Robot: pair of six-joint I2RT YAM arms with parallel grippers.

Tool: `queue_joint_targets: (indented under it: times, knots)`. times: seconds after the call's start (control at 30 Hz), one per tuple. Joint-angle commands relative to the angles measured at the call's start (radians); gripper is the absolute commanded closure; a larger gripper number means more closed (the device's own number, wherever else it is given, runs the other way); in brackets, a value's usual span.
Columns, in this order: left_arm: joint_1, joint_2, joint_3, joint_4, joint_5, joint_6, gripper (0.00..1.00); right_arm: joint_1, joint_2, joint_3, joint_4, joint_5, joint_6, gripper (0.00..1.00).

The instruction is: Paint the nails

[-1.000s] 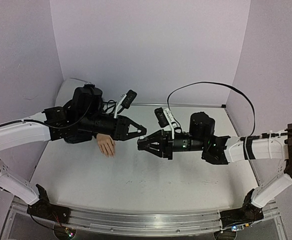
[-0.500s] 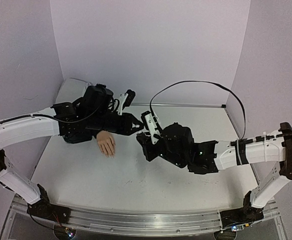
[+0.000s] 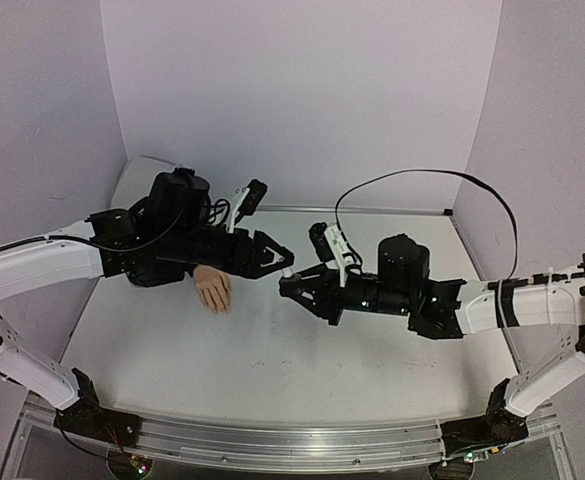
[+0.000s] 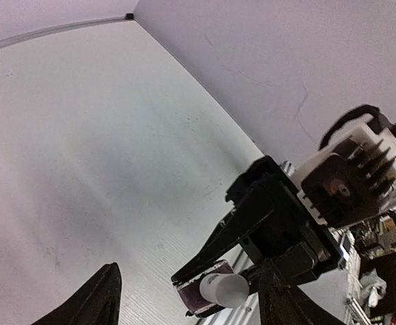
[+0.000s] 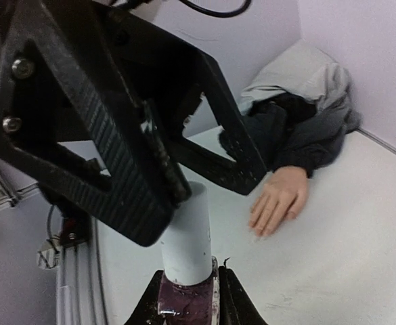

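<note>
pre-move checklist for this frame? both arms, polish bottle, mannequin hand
1. Right gripper shut on the nail-polish bottle: ok.
2. White cap seated on the bottle: ok.
3. Left gripper open: ok, fingers spread.
4. Cap between the left fingers: ok in both wrist views; contact with the cap, cannot tell.
5. Mannequin hand flat on the table, apart from both grippers: ok.
6. Nails unpainted: cannot tell, too small.
</note>
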Motion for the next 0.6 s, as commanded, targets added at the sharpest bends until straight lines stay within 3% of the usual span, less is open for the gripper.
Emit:
queue_joint_targets:
  times: [0.0,0.17,0.57]
  knots:
    - [-0.004,-0.004,0.002,0.130,0.186,0.029,0.35,-0.060,-0.052,-0.043,0.248,-0.364,0.114,1.00]
    - [-0.052,0.008,0.023,0.142,0.232,0.076,0.51,-0.092,-0.057,-0.066,0.355,-0.439,0.188,1.00]
    - [-0.065,0.026,0.044,0.141,0.196,0.079,0.89,-0.096,-0.017,-0.042,0.374,-0.487,0.212,1.00]
